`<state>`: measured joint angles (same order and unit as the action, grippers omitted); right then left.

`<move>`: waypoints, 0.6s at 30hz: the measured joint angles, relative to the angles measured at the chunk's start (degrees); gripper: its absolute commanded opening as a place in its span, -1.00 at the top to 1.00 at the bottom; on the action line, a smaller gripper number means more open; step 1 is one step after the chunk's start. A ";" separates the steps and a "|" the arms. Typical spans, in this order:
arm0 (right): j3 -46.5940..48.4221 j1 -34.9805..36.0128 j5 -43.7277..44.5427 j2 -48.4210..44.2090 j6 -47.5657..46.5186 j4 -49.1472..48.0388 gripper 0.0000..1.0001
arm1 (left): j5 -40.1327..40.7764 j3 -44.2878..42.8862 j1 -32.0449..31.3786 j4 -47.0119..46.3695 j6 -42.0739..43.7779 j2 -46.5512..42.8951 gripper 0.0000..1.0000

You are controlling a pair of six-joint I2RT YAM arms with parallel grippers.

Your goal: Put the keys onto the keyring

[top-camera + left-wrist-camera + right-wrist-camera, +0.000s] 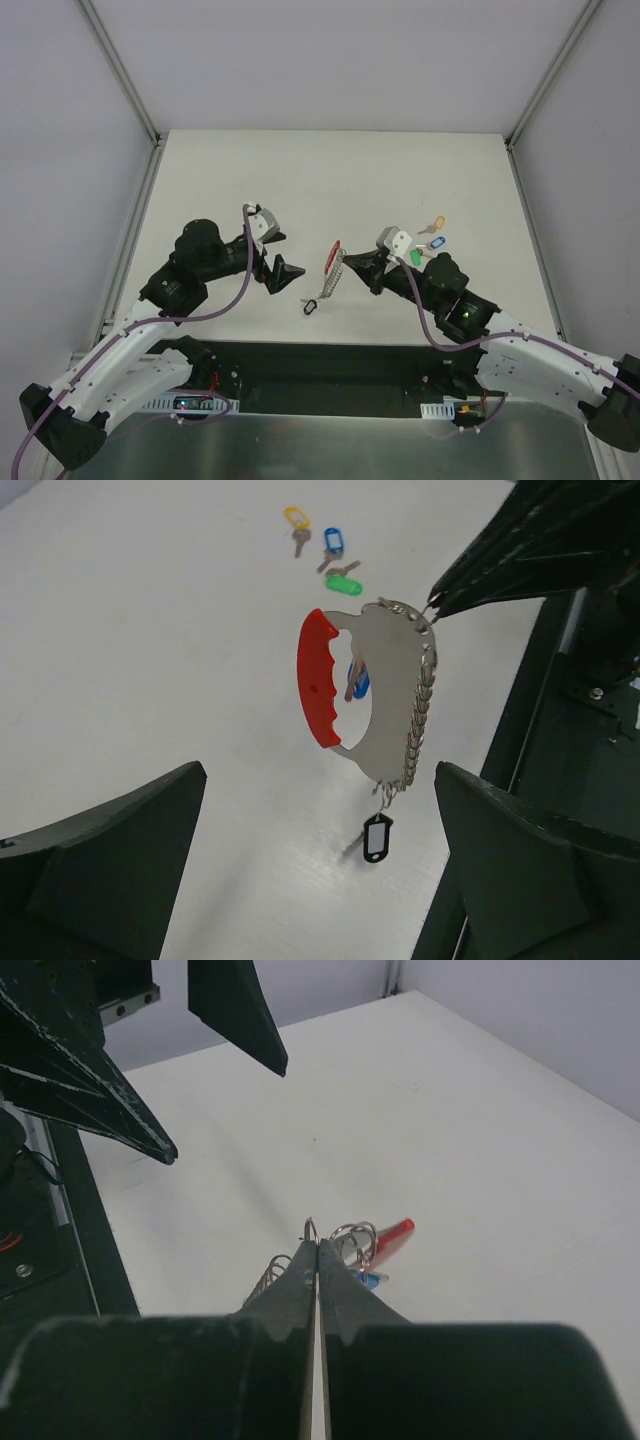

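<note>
The left gripper (pixel 276 270) is standing open, its two fingers (pixel 110 860) filling the bottom corners of its wrist view with nothing between them. Just beyond that gap the keyring (pixel 385 700) is hanging in the air. Its long axis is running roughly upright there, and in the top view it is slanting from the far red grip (pixel 318 690) down toward the arm bases. The right gripper (pixel 315 1260) is pinching a small wire ring at the keyring's top end, jaws pressed together on it.

Two things are already riding on the keyring. A threaded key (pixel 357 680) with a blue head is showing through the opening beside the red grip, and a black tag (pixel 376 837) is dangling from the bottom end. Whether the tag is touching the table (pixel 300 180) I cannot tell.

Three loose keys are lying on the table well apart from the keyring, on the far side of the right gripper: the yellow key (pixel 295 520) farthest, then the blue key (pixel 332 542), then the green key (pixel 344 583) nearest.

So the keyring is sitting between the two grippers, straight ahead of the left one and facing it broadside. The right arm is nearer the loose keys but is busy holding. The free left gripper would probably be closing on the keyring itself. There is no container in view.
</note>
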<state>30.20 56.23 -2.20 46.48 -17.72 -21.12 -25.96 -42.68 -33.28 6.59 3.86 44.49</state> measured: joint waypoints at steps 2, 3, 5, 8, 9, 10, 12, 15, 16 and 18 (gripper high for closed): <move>-1.01 -0.83 -2.75 -2.12 0.02 -0.55 0.98 | -5.22 2.29 0.00 -4.07 1.05 -1.18 -0.96; -1.14 -1.05 -3.39 -2.64 0.02 -0.59 0.98 | -7.19 2.80 0.00 -5.53 1.55 -1.25 -0.95; -1.55 -1.79 -5.84 -4.00 0.02 -1.07 0.98 | -11.45 2.97 0.00 -8.28 2.25 -0.52 -0.91; -1.84 -3.28 -9.22 -5.14 0.07 -1.64 0.98 | -17.40 1.90 0.00 -11.80 3.30 2.67 -0.77; -1.84 -3.76 -10.36 -5.18 0.07 -1.81 0.97 | -19.17 1.22 0.00 -12.33 3.54 3.98 -0.74; -1.84 -4.09 -11.21 -5.16 0.07 -1.92 0.98 | -20.83 0.46 0.00 -12.81 3.72 5.46 -0.70; -1.84 -4.98 -13.57 -4.92 0.09 -2.21 0.98 | -24.06 -1.16 0.00 -13.84 4.20 8.59 -0.59; -1.84 -5.84 -15.98 -3.91 0.11 -2.49 0.98 | -27.23 -2.40 0.00 -14.53 4.48 11.21 -0.35; -1.84 -6.03 -16.85 -3.37 0.11 -2.49 0.98 | -28.13 -2.62 0.00 -14.69 4.52 11.78 -0.27; -1.84 -6.23 -18.23 -2.34 0.11 -2.56 0.98 | -29.31 -2.71 0.00 -14.93 4.61 12.28 -0.22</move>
<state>28.36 50.00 -20.43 44.14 -17.61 -23.68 -55.27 -45.39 -33.28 -8.34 8.47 56.77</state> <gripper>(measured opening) 0.018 0.650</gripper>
